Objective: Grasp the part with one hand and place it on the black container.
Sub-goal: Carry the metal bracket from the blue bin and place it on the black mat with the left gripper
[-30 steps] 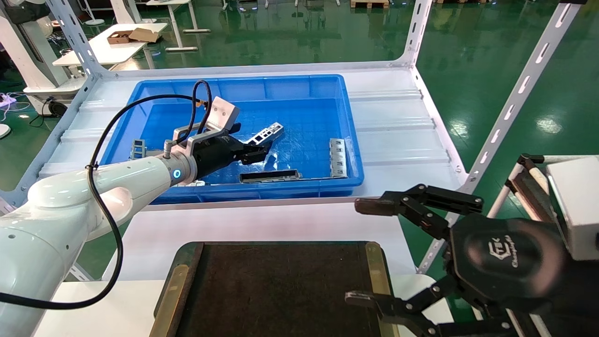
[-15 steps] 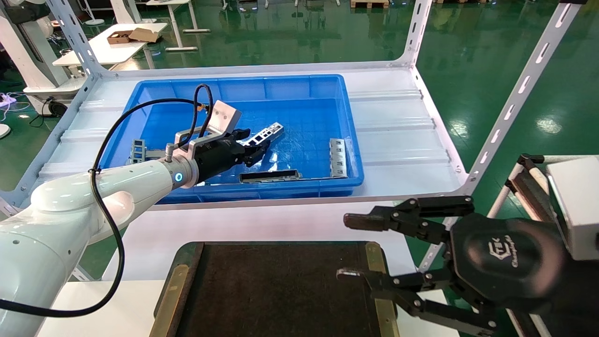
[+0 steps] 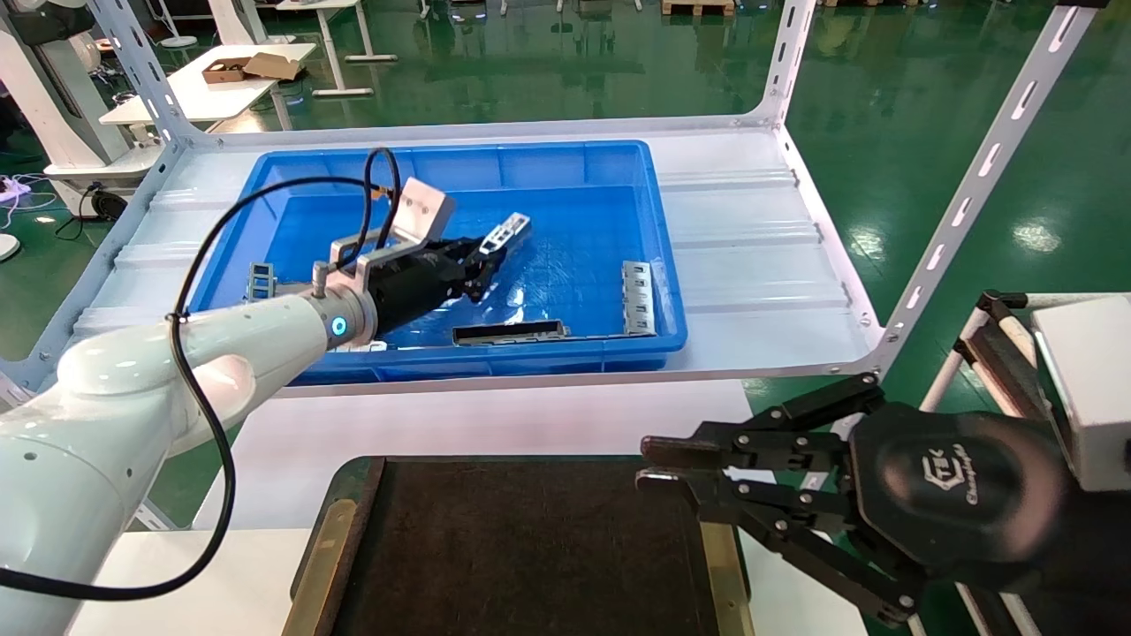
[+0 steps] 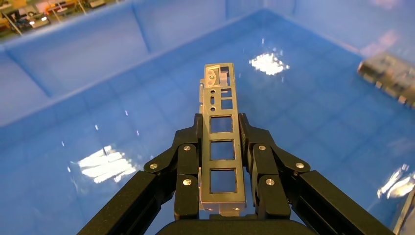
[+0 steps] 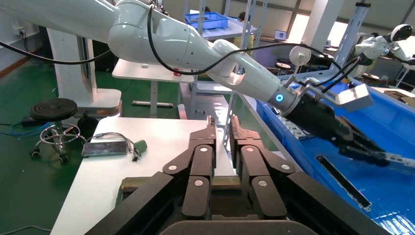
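Note:
The part [image 3: 505,231], a silver-grey bar with square cutouts, is held lengthwise between the fingers of my left gripper [image 3: 477,263], which is shut on it. It hangs above the floor of the blue bin [image 3: 442,161]. In the left wrist view the part [image 4: 221,142] sticks out past the left gripper [image 4: 221,120]. My right gripper [image 3: 649,465] is shut and empty, over the right brass strip of the black container [image 3: 530,548]. It also shows in the right wrist view [image 5: 222,122].
In the bin lie a dark narrow open frame [image 3: 508,332], grey stacked plates [image 3: 638,298] at the right wall and another grey piece [image 3: 261,281] at the left. White shelf posts [image 3: 972,185] stand on the right.
My left gripper closed on the part and lifted it off the bin floor, tilting up. My right gripper's fingers went from wide open to shut.

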Action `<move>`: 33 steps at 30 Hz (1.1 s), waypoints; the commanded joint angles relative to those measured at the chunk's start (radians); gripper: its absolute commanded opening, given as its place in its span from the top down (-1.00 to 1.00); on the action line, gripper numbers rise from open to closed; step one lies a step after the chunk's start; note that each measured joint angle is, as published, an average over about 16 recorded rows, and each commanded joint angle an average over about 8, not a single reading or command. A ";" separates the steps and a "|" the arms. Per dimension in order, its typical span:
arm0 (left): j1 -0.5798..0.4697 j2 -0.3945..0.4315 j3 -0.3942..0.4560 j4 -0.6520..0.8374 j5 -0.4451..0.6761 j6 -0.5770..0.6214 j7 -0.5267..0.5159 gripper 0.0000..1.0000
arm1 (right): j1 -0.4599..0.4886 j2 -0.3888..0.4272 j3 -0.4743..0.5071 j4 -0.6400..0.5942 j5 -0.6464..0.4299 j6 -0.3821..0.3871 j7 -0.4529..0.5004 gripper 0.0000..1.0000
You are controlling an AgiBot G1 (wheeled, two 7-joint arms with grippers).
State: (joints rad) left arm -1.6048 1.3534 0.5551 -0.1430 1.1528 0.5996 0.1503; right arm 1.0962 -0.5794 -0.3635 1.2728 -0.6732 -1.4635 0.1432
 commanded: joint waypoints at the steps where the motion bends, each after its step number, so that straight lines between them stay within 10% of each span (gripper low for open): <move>1: -0.005 -0.001 0.000 -0.003 -0.010 0.000 -0.004 1.00 | 0.000 0.000 0.000 0.000 0.000 0.000 0.000 1.00; 21: -0.072 -0.128 -0.011 -0.051 -0.090 0.595 -0.084 1.00 | 0.000 0.000 0.000 0.000 0.000 0.000 0.000 1.00; 33: 0.054 -0.255 -0.013 -0.326 -0.143 0.862 -0.230 1.00 | 0.000 0.000 0.000 0.000 0.000 0.000 0.000 1.00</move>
State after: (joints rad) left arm -1.5352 1.0956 0.5423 -0.4834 1.0036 1.4551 -0.0827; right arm 1.0963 -0.5792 -0.3640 1.2728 -0.6729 -1.4633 0.1430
